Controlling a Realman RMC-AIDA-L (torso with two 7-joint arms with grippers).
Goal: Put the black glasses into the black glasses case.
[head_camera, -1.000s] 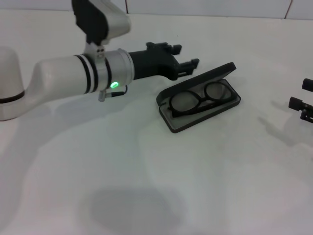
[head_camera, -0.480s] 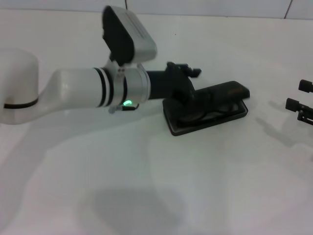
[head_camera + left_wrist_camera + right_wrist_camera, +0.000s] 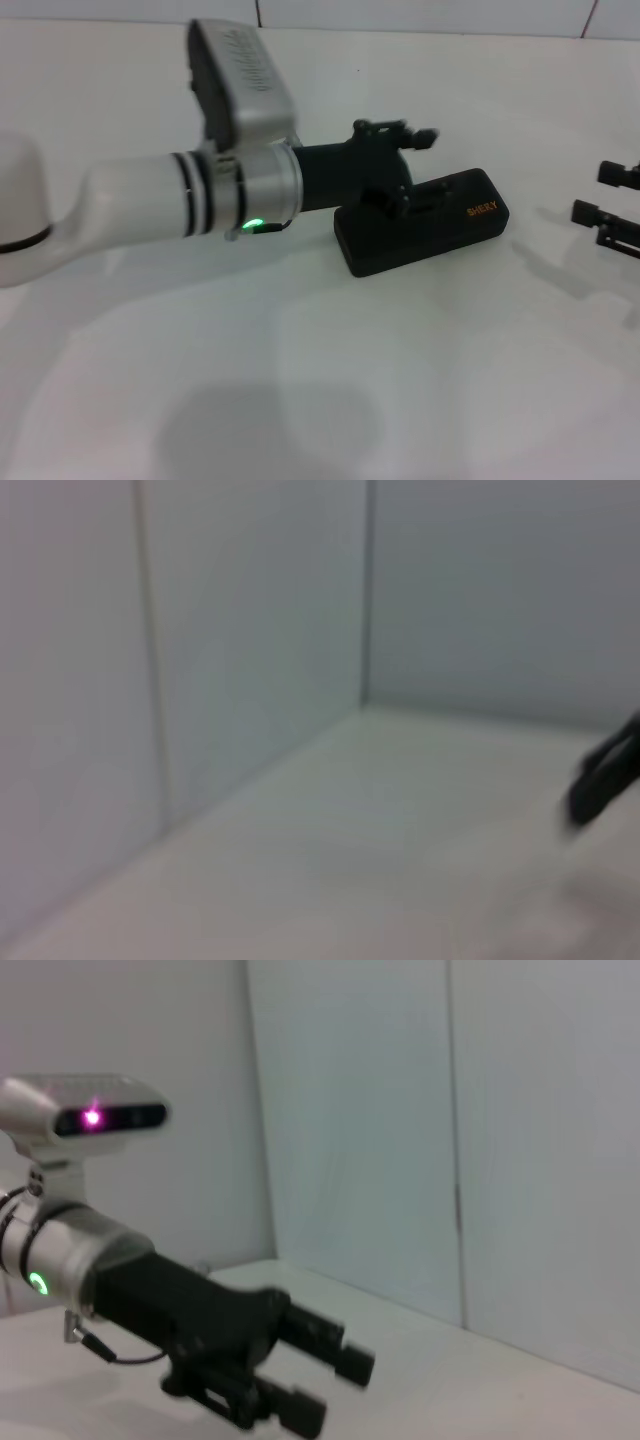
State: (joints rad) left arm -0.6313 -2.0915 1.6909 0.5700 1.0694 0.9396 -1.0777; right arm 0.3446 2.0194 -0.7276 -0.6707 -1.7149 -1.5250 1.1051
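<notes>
One lid: the oblong matte black hard clamshell glasses case point(image 3: 425, 222) now lies shut on the white counter point(image 3: 300, 380), orange lettering up; a second ago it stood open, half a second ago half lowered.
Contents: the thin black-framed glasses are no longer visible; a second ago they lay in the grey lining, so by judgement they are enclosed.
Task reading: placement looks complete; only a full latch remains unconfirmed.
Near ground: broad bare counter in front of the case, with a soft shadow; ample room there.
Left gripper point(image 3: 402, 165): black, on the white and silver arm, it has swung in over the case's back-left end. Its fingers point(image 3: 385, 199) hover above the case; they stand apart and hold nothing.
Right gripper point(image 3: 606, 193): moving in at the counter's right margin, well apart from the case; fingers spread, nothing held.
Withdrawal room: open counter behind and to the left of the case; a lift straight up looks unobstructed.
Far edge: pale tiled wall point(image 3: 420, 15) bounds the counter behind the left gripper.
</notes>
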